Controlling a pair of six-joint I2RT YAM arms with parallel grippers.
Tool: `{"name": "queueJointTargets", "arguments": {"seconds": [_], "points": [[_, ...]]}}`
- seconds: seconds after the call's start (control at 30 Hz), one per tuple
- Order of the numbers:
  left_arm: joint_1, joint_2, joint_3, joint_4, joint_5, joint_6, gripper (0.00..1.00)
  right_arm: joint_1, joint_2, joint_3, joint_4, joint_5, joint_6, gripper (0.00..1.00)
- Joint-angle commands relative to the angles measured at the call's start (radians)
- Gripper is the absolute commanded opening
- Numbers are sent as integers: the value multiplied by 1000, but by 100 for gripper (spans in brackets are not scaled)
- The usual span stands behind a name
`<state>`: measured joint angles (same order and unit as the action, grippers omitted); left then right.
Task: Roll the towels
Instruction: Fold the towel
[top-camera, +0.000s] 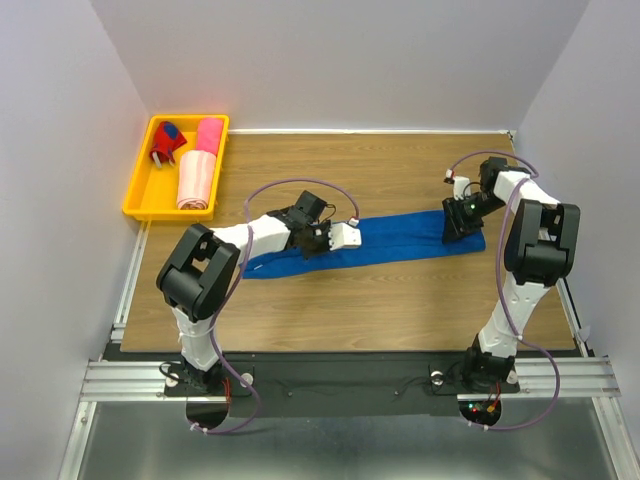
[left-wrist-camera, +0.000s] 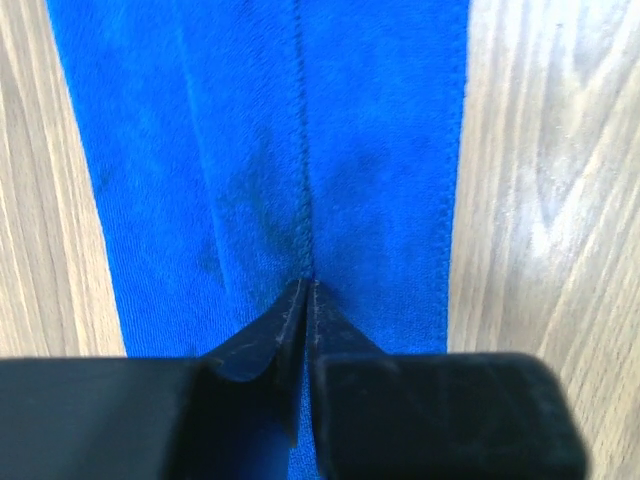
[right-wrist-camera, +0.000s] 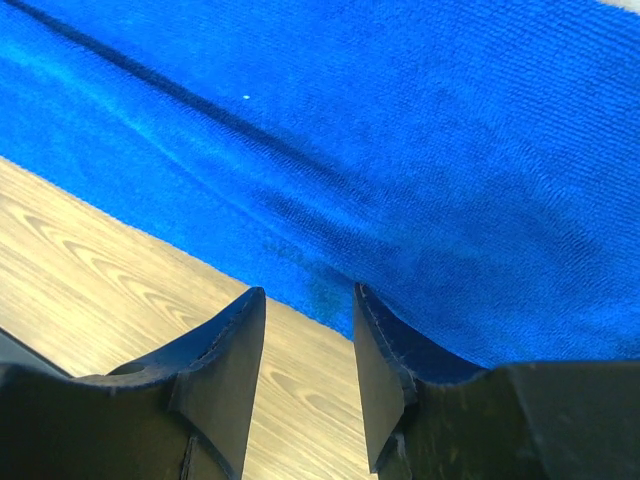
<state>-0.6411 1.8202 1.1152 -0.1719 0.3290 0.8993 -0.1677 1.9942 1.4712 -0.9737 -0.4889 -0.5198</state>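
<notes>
The royal blue towel (top-camera: 400, 243) lies flat and long across the middle of the table. My left gripper (top-camera: 322, 240) rests on its left part; in the left wrist view the jaws (left-wrist-camera: 305, 287) are shut, with the tips touching the towel (left-wrist-camera: 380, 150) at a stitched line. My right gripper (top-camera: 458, 222) is at the towel's right end; in the right wrist view it (right-wrist-camera: 308, 300) is open, one finger over the towel (right-wrist-camera: 420, 150) and the other over bare wood. The hot pink towel (top-camera: 208, 133) and the pale pink towel (top-camera: 197, 180) lie in the tray.
The yellow plastic tray (top-camera: 137, 185) sits at the far left corner and also holds a small red and blue item (top-camera: 167, 145). Grey walls close in the table on the left, back and right. A metal rail runs along the near edge.
</notes>
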Motion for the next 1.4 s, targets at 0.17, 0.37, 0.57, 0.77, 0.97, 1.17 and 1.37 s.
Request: {"name": "queueJointTargets", "arguments": {"seconds": [0.17,0.37,0.57,0.77,0.97,1.17,1.37], "points": [[29,10,37,-3,28,-3,14,11,17,-11,41,23,6,46],[31,24,43,-8,33,3,6,11,25,-9,40,23,7,46],[31,-15,55,-53,70,9,0,10,23,-11,43,29,4,46],[31,-84,66,-104,93,6,0,11,15,-22,46,29,4,46],[31,-125,51,-126,93,13,0,11,5,-23,46,27,3,46],[31,-133,41,-120,81,3,0,11,-15,-20,46,12,-9,47],[46,-151,43,-104,67,-81,27,20,-20,12,44,22,3,53]]}}
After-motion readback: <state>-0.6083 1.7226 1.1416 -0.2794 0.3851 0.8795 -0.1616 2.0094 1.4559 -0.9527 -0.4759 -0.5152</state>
